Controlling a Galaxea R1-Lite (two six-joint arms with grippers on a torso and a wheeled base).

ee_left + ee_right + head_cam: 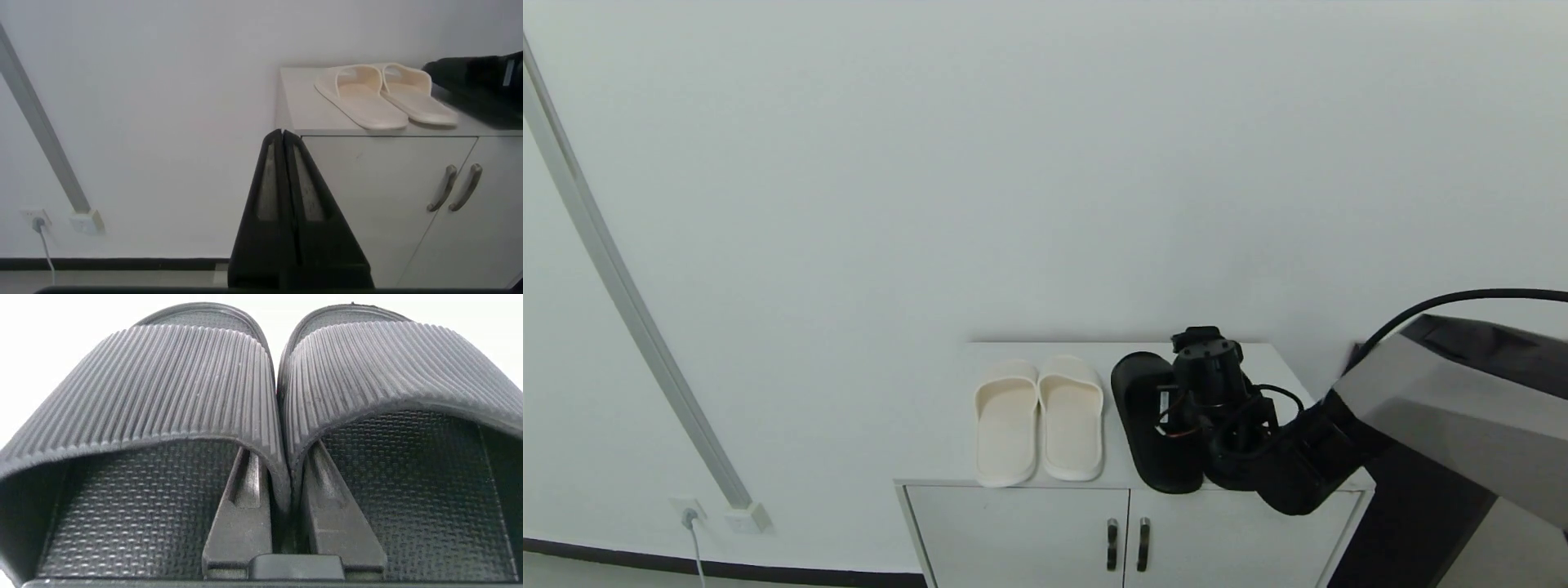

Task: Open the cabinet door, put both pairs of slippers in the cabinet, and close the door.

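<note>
Evidently the pick-up of the black slippers [163, 384] is in hand: the right claw [280, 469] has one finger under each strap, pinching their inner walls together, on the cabinet's worktop [952, 433] beside the white slippers [1039, 420]. Though both cabinet doors [1013, 531] are shut, I judge the next move needs a handle [445, 188] pulled. The left wrist view alone shows the left claw [283, 135] pressed together, in front of the cabinet, a little higher than its top.
</note>
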